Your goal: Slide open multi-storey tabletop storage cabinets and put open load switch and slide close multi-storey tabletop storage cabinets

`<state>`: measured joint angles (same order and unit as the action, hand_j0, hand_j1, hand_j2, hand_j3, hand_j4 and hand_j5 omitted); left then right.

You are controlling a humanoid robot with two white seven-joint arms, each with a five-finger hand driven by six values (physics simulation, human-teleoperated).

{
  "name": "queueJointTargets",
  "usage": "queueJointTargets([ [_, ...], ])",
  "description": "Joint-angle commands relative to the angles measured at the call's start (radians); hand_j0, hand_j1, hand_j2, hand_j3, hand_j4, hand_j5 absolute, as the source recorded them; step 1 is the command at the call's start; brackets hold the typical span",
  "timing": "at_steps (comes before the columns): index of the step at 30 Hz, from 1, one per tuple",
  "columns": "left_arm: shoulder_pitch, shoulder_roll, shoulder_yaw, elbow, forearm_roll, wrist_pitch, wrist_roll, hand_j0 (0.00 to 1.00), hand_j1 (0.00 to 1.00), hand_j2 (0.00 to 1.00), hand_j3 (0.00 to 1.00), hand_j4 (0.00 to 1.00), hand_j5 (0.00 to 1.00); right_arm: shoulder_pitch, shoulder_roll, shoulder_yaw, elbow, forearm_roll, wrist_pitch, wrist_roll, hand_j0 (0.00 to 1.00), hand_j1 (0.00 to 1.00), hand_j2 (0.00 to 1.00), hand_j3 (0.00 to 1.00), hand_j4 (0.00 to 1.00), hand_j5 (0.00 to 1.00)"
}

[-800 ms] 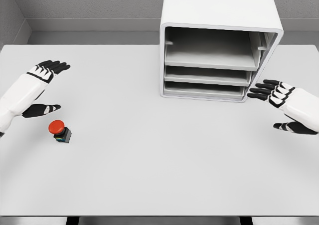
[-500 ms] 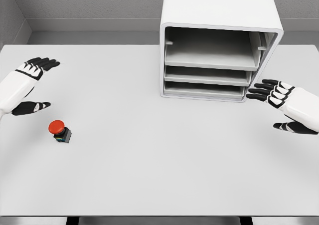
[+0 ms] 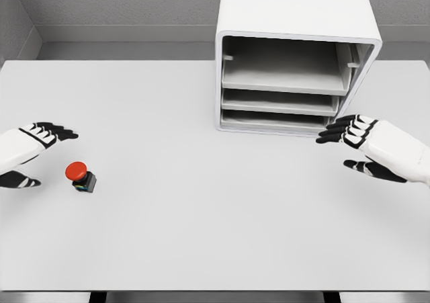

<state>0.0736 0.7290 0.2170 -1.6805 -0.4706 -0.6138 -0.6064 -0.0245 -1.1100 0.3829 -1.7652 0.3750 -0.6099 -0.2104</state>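
The cabinet [image 3: 295, 21] is cut off at 12 o'clock; its shelf depths are shadowed. The left robot hand [image 3: 30, 148] runs off at 9 o'clock, palm hidden.

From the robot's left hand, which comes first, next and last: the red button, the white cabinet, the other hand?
1. Red button switch, just right of the left hand.
2. White cabinet, far across the table at the back.
3. Right hand, at the far right edge.

Red-capped switch [image 3: 80, 176], white cabinet [image 3: 295, 21], pale grey table [image 3: 201, 209].
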Motion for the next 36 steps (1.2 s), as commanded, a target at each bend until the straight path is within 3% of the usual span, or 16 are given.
queueJointTargets([
  [1,0.0,0.021,-0.011,-0.008,0.04,0.003,-0.004,1.0,1.0,1.0,1.0,1.0,1.0,0.0,0.042,0.001,0.0,-0.007,-0.001,0.014,0.78,0.78,0.78,0.78,0.78,0.78],
  [15,0.003,0.009,-0.107,-0.011,0.044,0.003,-0.004,1.0,1.0,1.0,1.0,1.0,1.0,-0.126,0.168,0.02,0.0,-0.025,-0.001,0.014,0.78,0.78,0.78,0.78,0.78,0.78],
  [23,-0.009,-0.023,-0.133,-0.011,0.04,0.003,-0.004,0.97,0.97,0.97,0.97,0.97,0.97,-0.23,0.24,0.111,0.004,-0.019,-0.001,0.016,0.81,0.81,0.81,0.81,0.81,0.81],
  [30,-0.011,-0.023,-0.146,-0.01,0.041,0.003,-0.004,0.82,0.82,0.82,0.82,0.82,0.82,-0.294,0.28,0.166,0.021,-0.019,-0.001,0.025,0.79,0.79,0.79,0.79,0.79,0.79],
  [36,-0.011,-0.02,-0.145,-0.01,0.04,0.003,-0.004,0.72,0.72,0.72,0.72,0.72,0.72,-0.348,0.338,0.2,0.122,-0.019,-0.001,0.043,0.79,0.79,0.79,0.79,0.79,0.79],
])
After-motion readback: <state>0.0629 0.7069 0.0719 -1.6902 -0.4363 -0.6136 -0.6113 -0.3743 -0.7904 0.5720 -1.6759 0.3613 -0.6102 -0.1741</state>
